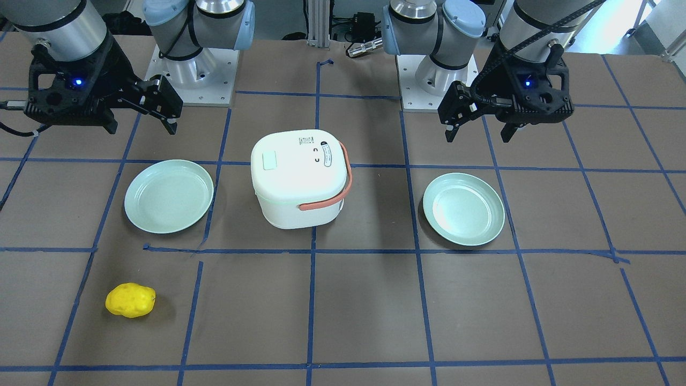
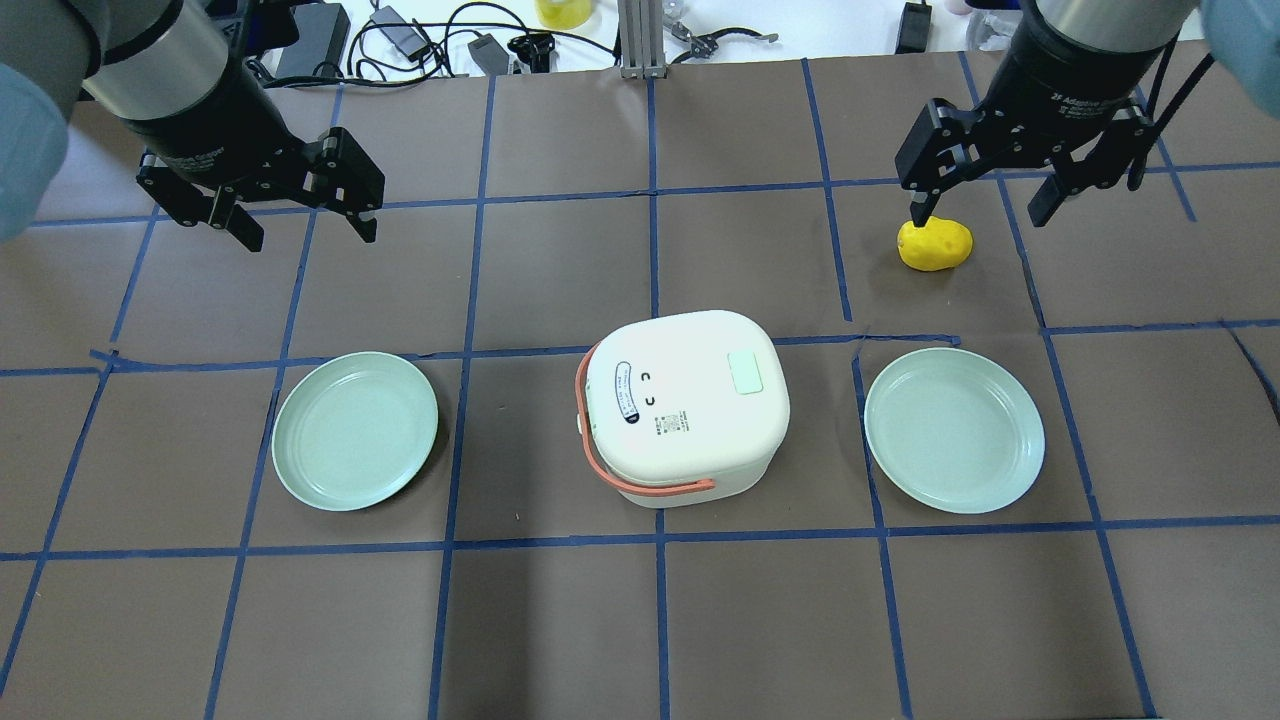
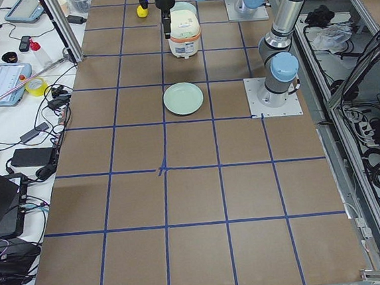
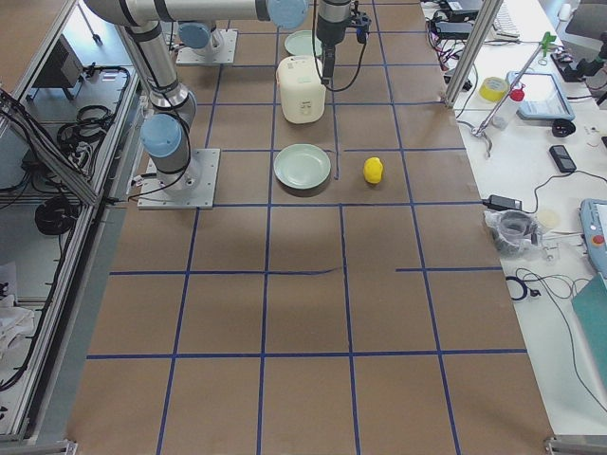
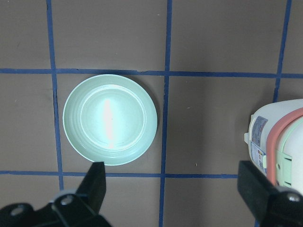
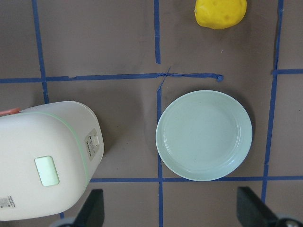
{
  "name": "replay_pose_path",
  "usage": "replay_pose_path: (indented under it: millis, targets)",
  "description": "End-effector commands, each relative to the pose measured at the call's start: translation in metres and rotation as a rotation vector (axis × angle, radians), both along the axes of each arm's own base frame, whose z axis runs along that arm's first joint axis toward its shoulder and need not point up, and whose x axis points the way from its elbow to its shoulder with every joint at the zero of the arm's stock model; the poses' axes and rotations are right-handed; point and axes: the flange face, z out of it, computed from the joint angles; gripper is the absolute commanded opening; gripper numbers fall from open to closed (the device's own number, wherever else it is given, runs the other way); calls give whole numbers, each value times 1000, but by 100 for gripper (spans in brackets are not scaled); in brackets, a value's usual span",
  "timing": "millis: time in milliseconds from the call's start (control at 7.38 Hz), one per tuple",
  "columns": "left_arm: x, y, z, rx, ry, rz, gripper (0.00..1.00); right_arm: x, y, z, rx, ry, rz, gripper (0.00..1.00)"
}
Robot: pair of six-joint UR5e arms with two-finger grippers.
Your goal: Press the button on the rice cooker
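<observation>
A white rice cooker (image 2: 690,410) with an orange handle stands at the table's middle, lid shut. Its pale green button (image 2: 745,373) is on the lid, on the side toward my right arm. The button also shows in the front view (image 1: 269,160) and the right wrist view (image 6: 47,170). My left gripper (image 2: 305,232) is open and empty, held high, far left of the cooker. My right gripper (image 2: 980,212) is open and empty, held high, far right of it. The left wrist view shows a plate and the cooker's edge (image 5: 279,142).
A pale green plate (image 2: 355,430) lies left of the cooker and another (image 2: 954,430) lies right of it. A yellow lemon-like object (image 2: 934,245) lies beyond the right plate, under my right gripper's left finger in the overhead view. Blue tape lines grid the brown table.
</observation>
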Motion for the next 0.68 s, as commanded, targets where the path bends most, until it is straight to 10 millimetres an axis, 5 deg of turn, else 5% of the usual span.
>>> replay_pose_path:
  millis: [0, 542]
  targets:
    - [0, 0, 0, 0, 0, 2, 100, -1, 0, -2, 7, 10, 1, 100]
    - [0, 0, 0, 0, 0, 2, 100, -7, -2, 1, 2, 53, 16, 100]
